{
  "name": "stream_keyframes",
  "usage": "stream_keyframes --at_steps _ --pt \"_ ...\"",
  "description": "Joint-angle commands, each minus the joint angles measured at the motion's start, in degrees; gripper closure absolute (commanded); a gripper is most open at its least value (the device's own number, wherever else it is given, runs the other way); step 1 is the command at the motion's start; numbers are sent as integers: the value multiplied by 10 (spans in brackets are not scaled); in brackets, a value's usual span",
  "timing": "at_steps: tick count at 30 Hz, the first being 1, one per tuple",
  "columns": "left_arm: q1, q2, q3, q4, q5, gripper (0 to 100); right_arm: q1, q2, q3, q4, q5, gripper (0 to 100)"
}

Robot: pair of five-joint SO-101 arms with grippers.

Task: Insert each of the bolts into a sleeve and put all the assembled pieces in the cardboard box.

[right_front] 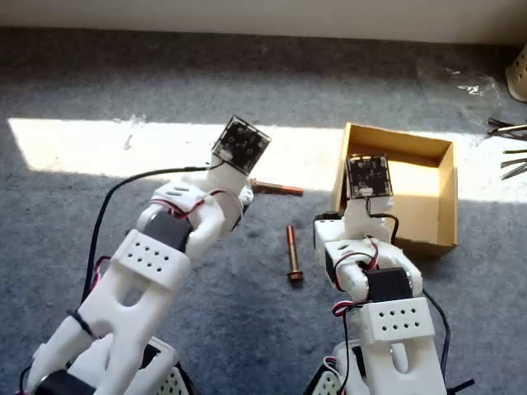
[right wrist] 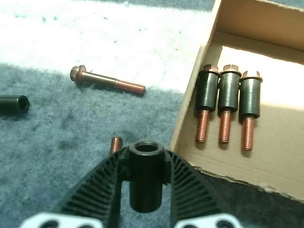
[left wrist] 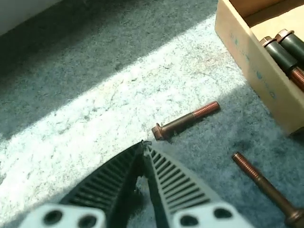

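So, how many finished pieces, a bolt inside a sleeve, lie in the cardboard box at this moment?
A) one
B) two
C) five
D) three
D: the right wrist view shows three finished pieces lying side by side on the floor of the cardboard box, each a copper bolt through a dark sleeve.

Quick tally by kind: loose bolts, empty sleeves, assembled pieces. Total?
Loose bolts: 2
Empty sleeves: 2, one lying loose, one in the right gripper
Assembled pieces: 3, all in the cardboard box
Total: 7
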Motion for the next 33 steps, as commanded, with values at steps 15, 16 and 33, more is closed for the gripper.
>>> stream_keyframes --at_steps 15,16,33 --pt "67 366 -233 -15 55 982 44 -15 3 -44 -2 990" --pt "65 375 -241 -15 85 982 44 -15 3 -44 -2 990" --pt "16 400 -276 -16 483 879 44 -15 11 -56 -2 990"
